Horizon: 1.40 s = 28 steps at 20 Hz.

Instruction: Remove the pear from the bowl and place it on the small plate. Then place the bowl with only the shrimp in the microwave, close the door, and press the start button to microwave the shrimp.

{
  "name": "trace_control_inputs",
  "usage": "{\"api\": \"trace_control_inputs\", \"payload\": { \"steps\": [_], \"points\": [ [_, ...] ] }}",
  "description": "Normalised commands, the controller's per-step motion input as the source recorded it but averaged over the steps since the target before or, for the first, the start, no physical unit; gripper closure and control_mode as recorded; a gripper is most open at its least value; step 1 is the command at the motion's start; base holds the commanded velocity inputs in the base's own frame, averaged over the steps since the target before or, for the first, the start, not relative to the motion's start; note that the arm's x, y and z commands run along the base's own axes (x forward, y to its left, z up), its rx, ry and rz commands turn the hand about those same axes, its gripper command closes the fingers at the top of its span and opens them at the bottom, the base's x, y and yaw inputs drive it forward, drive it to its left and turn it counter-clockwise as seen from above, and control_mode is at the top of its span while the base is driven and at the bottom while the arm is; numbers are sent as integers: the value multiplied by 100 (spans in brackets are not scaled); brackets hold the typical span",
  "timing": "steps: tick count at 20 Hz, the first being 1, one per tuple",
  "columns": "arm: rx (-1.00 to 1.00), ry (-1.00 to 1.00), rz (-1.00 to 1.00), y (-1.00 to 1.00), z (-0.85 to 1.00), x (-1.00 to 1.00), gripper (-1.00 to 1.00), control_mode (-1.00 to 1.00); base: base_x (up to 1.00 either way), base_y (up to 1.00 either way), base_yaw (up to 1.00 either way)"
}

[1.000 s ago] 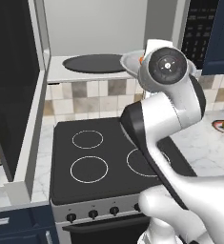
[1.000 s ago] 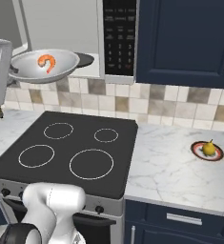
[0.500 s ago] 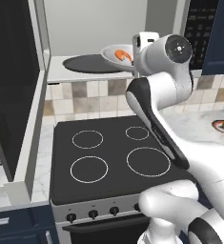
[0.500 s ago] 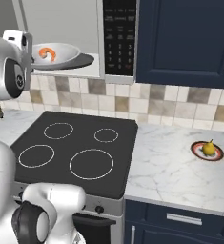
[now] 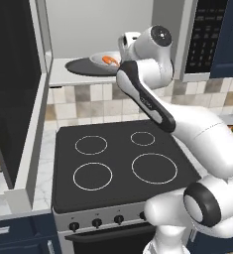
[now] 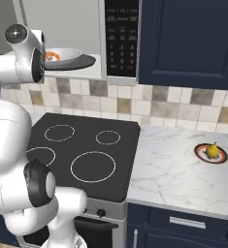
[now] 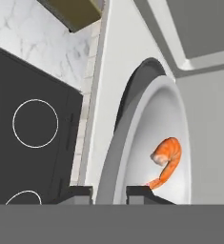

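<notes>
1. The gripper [image 7: 109, 193] is clamped on the rim of the bowl [image 7: 154, 143], inside the microwave [image 5: 113, 30] cavity, over its dark turntable [image 5: 81, 67].
2. The shrimp [image 7: 167, 157] lies in the bowl — alone.
3. Right of the microwave, on the counter [image 6: 176, 174], the pear [image 6: 212, 151] sits on the small plate [image 6: 210, 154].
4. The door [image 5: 14, 94] stands open at the microwave's left.

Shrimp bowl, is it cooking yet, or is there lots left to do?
Not yet. Done: the pear sits on the small plate. In hand: the end effector grips the bowl with the shrimp over the microwave turntable. Left: release, shut the open door, press start.
</notes>
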Motion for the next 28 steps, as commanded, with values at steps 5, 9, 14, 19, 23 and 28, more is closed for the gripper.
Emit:
{"api": "trace_control_inputs", "payload": {
  "steps": [5, 9, 14, 19, 23, 28],
  "points": [
    [-7, 20, 8, 18, -10, 79, 100, -100, 0, 0, 0],
    [-9, 13, 8, 18, -17, 45, 100, -100, 0, 0, 0],
    [-11, -2, 6, 14, 0, -6, -100, -100, 0, 0, 0],
    [-10, -11, 4, 0, 1, -36, -100, -100, 0, 0, 0],
    [-10, -8, 0, 15, -15, -83, -100, -100, 0, 0, 0],
    [-23, -5, 0, 19, -82, -100, -100, -100, 0, 0, 0]
  ]
}}
